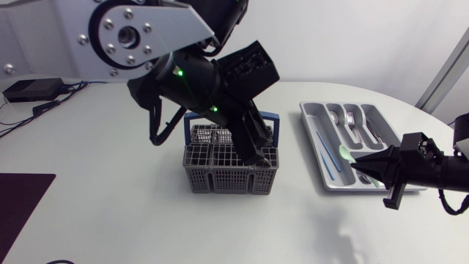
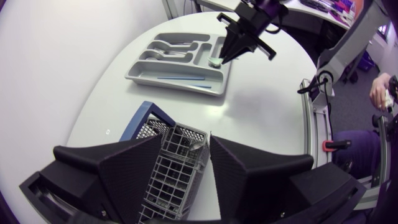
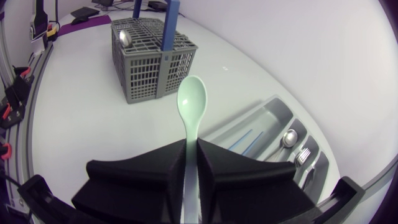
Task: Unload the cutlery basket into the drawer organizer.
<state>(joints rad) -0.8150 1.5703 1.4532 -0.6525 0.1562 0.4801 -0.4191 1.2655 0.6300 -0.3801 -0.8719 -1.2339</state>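
The grey cutlery basket (image 1: 220, 170) with a blue handle (image 1: 196, 126) stands mid-table. My left gripper (image 1: 256, 157) hangs open just above its right half; in the left wrist view the basket (image 2: 163, 186) lies beneath and between the spread fingers (image 2: 127, 171), and nothing is held. A metal spoon (image 3: 124, 38) stands in the basket. The grey drawer organizer (image 1: 314, 111) lies at the right. My right gripper (image 1: 357, 167) is shut on a mint-green spoon (image 3: 192, 99), over the organizer's near part. That spoon's bowl (image 1: 344, 152) points towards the basket.
The organizer (image 3: 273, 107) holds metal spoons and forks (image 1: 355, 122) in its far compartments and two thin blue sticks (image 1: 325, 155) in the long one. A black box (image 1: 33, 89) sits at the back left, a dark mat (image 1: 18, 209) at the front left.
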